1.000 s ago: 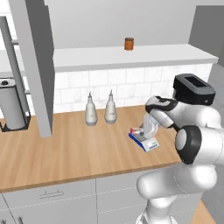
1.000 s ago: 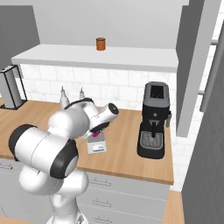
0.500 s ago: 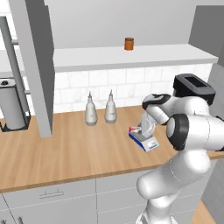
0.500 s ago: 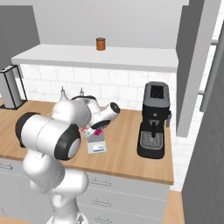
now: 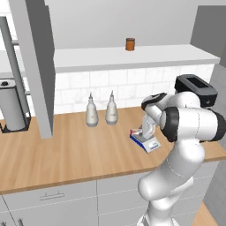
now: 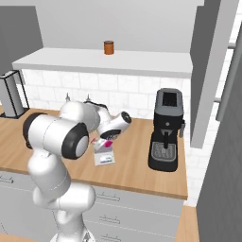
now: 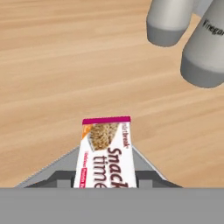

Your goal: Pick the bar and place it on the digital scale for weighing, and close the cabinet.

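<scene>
One bar (image 7: 106,153), pink-edged with a white wrapper. One digital scale (image 5: 146,141) with a blue base. Two grey bottles (image 5: 91,111) stand side by side at the far side of the table (image 5: 79,154), near the tiled wall. One brown jar (image 5: 129,44) sits on the shelf (image 5: 132,56) above them. One black coffee machine (image 6: 167,130) stands at the right end of the table. One steel canister (image 5: 12,104) stands at the left end. One open grey cabinet door (image 5: 37,66) hangs over the left part of the table.
</scene>
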